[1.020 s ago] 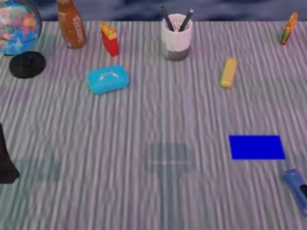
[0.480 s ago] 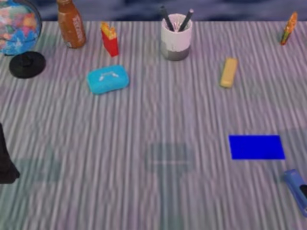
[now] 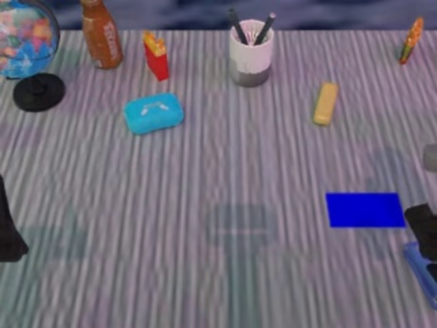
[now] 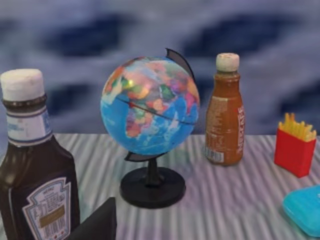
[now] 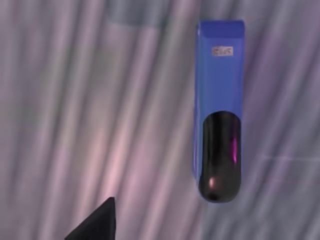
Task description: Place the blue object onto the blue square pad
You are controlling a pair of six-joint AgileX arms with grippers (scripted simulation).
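Lying flat on the striped, ridged worktop at the right edge: blue object, a boxy elongated body with a glossy dark rounded cap. Just up-left, touching nothing: blue square pad, flat and matte. Above the object: right gripper, fingers' spread impossible to tell, nothing seen held. Parked at the left edge: left gripper, likewise unreadable.

On my feed: table, grey-lilac with fine lengthwise streaks. Blue square pad, plain saturated deep blue. Blue object, medium blue, glossy black part on top. Soap-like block, cyan. Globe, blue with multicoloured lands, black stand. Bottle, brown, pale cap. Fries carton, red, yellow fries. Cup, white over grey.
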